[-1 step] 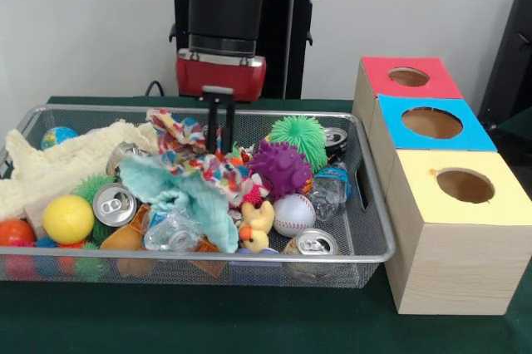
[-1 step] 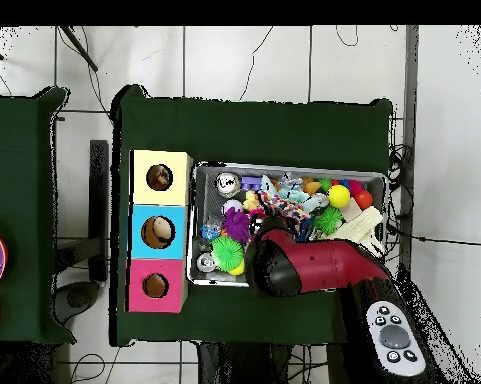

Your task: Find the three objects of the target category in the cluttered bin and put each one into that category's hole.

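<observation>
My gripper [image 1: 220, 148] hangs at a slight tilt over the middle of the wire bin [image 1: 100, 108], its tips at a multicoloured cloth [image 1: 187, 134]. Around it lie a teal cloth [image 1: 179, 192], a purple spiky ball [image 1: 281, 169], a green spiky ball [image 1: 299, 138], a baseball [image 1: 293, 214], a yellow duck [image 1: 258, 225], a yellow ball [image 1: 68, 218], cans [image 1: 114, 204] and crushed clear bottles [image 1: 331, 188]. To the right stand three boxes with round holes: red [image 1: 407, 77], blue [image 1: 431, 123] and yellow [image 1: 464, 185]. In the overhead view the arm [image 2: 314, 268] hides the gripper.
A cream cloth [image 1: 58, 163] fills the bin's left side, with a globe ball [image 1: 58, 135] behind it and an orange ball [image 1: 15, 232] in front. Seen from overhead, the boxes [image 2: 159, 232] line the bin's [image 2: 289, 168] left wall on the green table.
</observation>
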